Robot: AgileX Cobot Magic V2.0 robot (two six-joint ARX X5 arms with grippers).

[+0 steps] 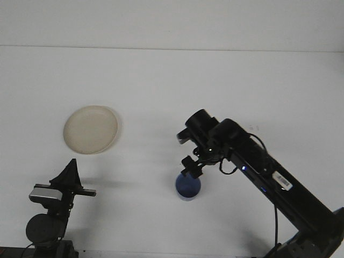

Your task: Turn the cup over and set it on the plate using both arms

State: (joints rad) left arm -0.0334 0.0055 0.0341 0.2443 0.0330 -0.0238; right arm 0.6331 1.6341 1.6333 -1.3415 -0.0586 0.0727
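A small blue cup (188, 187) stands on the white table with its open mouth facing up. My right gripper (192, 167) hovers just above the cup's far rim, open, with nothing held. The cream plate (90, 129) lies empty at the left of the table, well away from the cup. My left gripper (69, 174) rests low at the near left corner, pointing up toward the plate.
The white table (172, 86) runs to a far edge against the wall. My right arm's black body (269, 177) slants from the lower right corner toward the table's middle.
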